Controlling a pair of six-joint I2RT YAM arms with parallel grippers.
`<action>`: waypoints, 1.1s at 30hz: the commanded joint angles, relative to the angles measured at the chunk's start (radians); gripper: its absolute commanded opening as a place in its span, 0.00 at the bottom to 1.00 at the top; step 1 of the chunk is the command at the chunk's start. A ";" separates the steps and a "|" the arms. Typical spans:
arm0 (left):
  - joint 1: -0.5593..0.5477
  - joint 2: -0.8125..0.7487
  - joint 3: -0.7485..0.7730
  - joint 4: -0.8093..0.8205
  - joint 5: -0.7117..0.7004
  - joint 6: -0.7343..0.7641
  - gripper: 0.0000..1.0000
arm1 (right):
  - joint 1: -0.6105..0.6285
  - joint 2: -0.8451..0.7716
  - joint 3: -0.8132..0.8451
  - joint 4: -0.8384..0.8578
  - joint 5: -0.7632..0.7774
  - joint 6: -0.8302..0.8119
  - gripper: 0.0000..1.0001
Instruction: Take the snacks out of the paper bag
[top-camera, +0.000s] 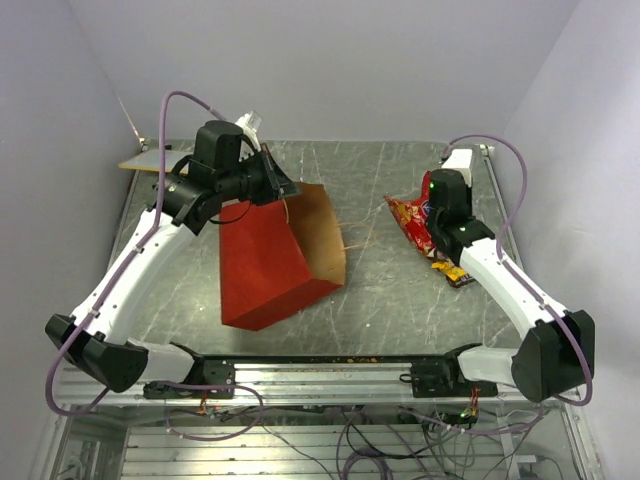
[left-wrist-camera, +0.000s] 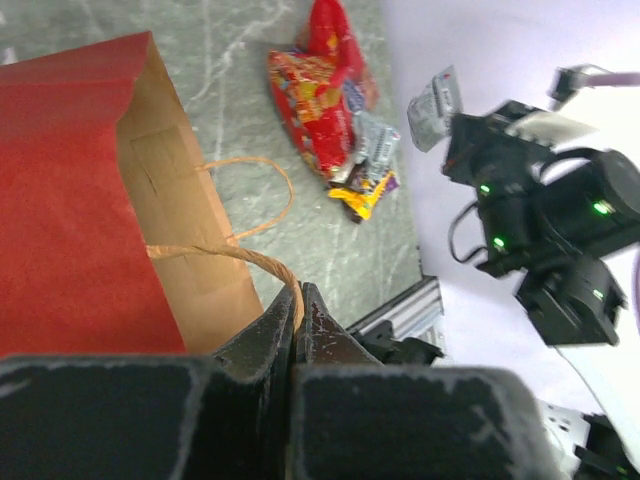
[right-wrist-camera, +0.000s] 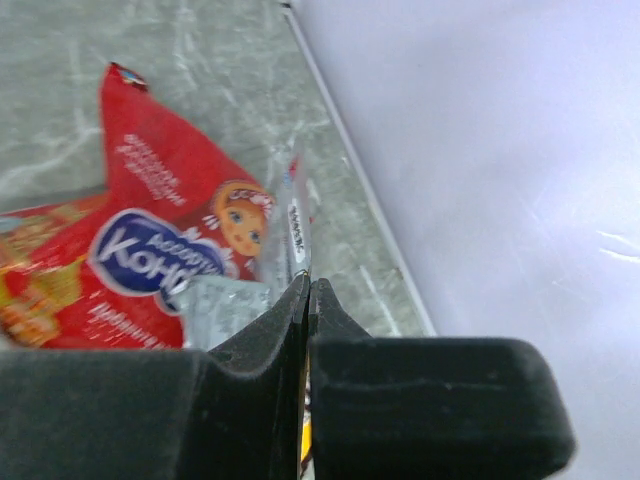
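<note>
The paper bag (top-camera: 265, 265) is held up at a tilt left of centre, red outside, with its brown mouth (left-wrist-camera: 190, 230) facing right. No packet shows in the part of the inside I can see. My left gripper (left-wrist-camera: 297, 298) is shut on one tan string handle (left-wrist-camera: 215, 252) at the mouth's upper edge. The snacks are piled on the table at the right: a red bag with a blue logo (top-camera: 410, 222) (right-wrist-camera: 150, 250), silver wrappers (left-wrist-camera: 375, 140) and a yellow-orange one (top-camera: 450, 270). My right gripper (right-wrist-camera: 308, 285) is above that pile, shut on the edge of a silver packet (right-wrist-camera: 295, 215) (left-wrist-camera: 435, 100).
The bag's other string handle (top-camera: 360, 235) sticks out loose above the table between the bag and the pile. A brown board (top-camera: 140, 160) lies at the back left corner. Purple walls close in the left, back and right sides. An aluminium rail (top-camera: 320, 365) runs along the near edge.
</note>
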 joint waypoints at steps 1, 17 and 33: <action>-0.004 0.033 0.063 0.128 0.139 -0.039 0.07 | -0.082 0.062 -0.020 0.104 -0.043 -0.114 0.00; 0.025 -0.156 -0.300 0.134 0.093 -0.124 0.07 | -0.086 0.155 -0.089 0.015 -0.180 0.085 0.00; 0.065 -0.246 -0.269 -0.080 -0.073 -0.048 0.23 | -0.059 0.135 -0.073 -0.058 -0.319 0.188 0.03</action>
